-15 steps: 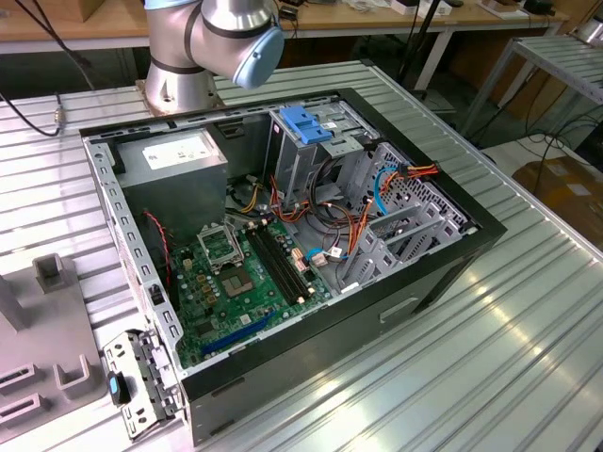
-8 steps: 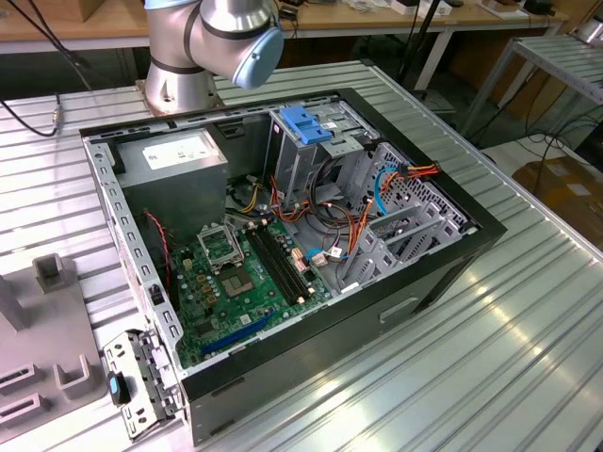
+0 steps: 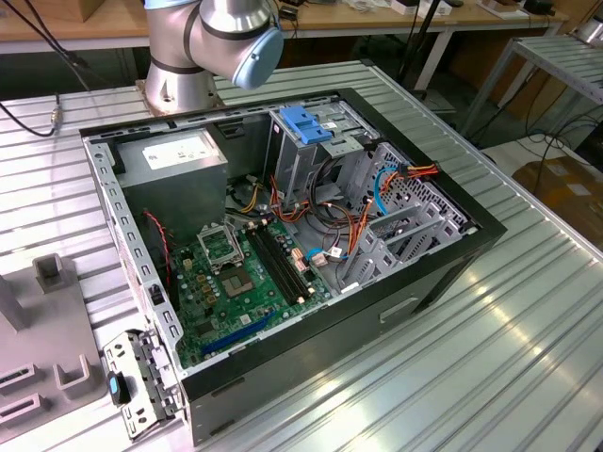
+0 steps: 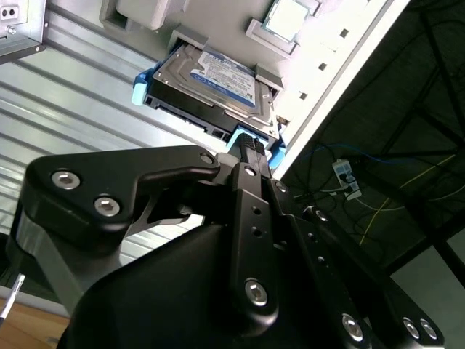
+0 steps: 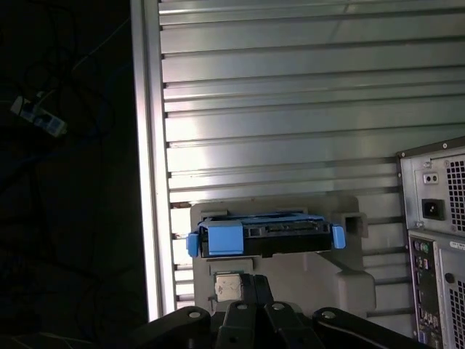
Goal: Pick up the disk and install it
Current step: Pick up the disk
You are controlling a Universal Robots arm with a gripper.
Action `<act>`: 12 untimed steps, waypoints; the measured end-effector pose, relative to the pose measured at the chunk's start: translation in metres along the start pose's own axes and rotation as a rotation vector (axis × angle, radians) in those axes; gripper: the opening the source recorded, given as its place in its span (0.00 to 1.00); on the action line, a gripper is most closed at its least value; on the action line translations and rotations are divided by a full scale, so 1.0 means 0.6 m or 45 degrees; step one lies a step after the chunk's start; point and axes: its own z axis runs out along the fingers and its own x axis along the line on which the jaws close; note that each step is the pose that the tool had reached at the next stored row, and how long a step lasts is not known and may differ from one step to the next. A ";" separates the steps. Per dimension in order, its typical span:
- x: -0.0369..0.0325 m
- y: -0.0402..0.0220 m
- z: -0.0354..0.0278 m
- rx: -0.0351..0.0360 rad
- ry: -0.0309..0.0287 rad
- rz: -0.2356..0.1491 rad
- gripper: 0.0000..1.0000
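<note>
The disk (image 4: 211,87) stands on edge in a grey holder (image 5: 356,283) on the slatted table (image 5: 290,87), right beside the table's edge; the open computer case (image 5: 436,240) stands near it. In both wrist views the claw (image 4: 251,145) hangs over the disk's near end, by a blue tab. Whether it touches the tab I cannot tell. Its jaws look pressed together, with nothing between them.

The risks, as I judge them:
- A claw closed like this cannot straddle the disk. Coming down as it is, it would press on the tab or the casing and get no grip.
- The holder is at the table's edge, so a sideways nudge could tip the disk out and over.
- The blue rails look like thin plastic, so a pinch on one alone may flex or slip.
- Inside the case, loose cables crowd the drive cage (image 3: 306,122) – a tilted disk could snag them.
</note>
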 end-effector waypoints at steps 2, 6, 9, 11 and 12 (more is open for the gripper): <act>0.000 0.000 0.000 0.0000 -0.0001 0.000 0.11; 0.000 0.000 0.000 0.0000 0.0000 0.000 0.11; 0.000 0.000 0.000 0.0000 0.0000 0.000 0.11; 0.000 0.000 0.000 0.0000 0.0000 -0.002 0.11; 0.000 0.000 0.000 -0.0002 0.0001 -0.005 0.11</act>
